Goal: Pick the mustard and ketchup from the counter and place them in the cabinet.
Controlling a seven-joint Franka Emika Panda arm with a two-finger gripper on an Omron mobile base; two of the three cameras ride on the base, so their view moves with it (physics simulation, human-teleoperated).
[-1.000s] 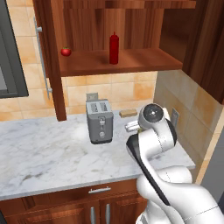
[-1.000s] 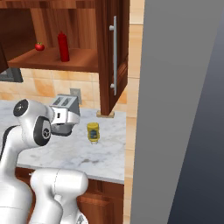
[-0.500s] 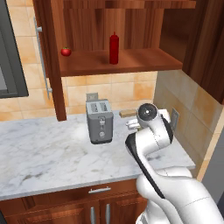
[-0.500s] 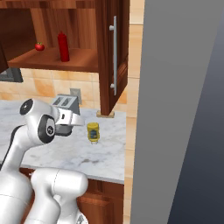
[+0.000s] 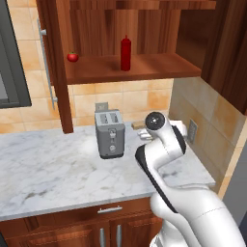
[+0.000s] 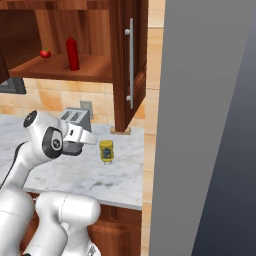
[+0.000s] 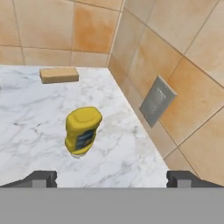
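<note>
Left base view, left to right: open cabinet (image 5: pixel 140 67) above the counter (image 5: pixel 53 169), door swung out at the left; on its shelf a small red tomato (image 5: pixel 72 57) at 9 o'clock of the ketchup (image 5: pixel 125 53), both upright and apart. Below, on the marble, a grey toaster (image 5: pixel 109 133), then the white arm bent at 3 o'clock of it.

Right base view: same shelf holding tomato (image 6: pixel 45 53) and ketchup (image 6: pixel 73 53); toaster (image 6: pixel 76 117) behind the arm; mustard (image 6: pixel 105 151) standing on the counter (image 6: pixel 120 175) at 3 o'clock of the wrist, near the counter's right end and below the open door's lower edge.

Against the frames a second and half a second back: arm reached further toward the back right corner and the mustard; bottles, tomato and toaster unmoved.

Hand view: gripper (image 7: pixel 112 178) spread wide, fingers (image 7: pixel 41 178) far apart, nothing between them. Mustard (image 7: pixel 82 130) at about 11 o'clock of the gripper's midpoint, ahead of the tips and untouched, leaning in this tilted view. Tan block (image 7: pixel 59 75) on the marble at 12 o'clock of the bottle; grey wall outlet (image 7: pixel 156 101) at 2 o'clock.
</note>
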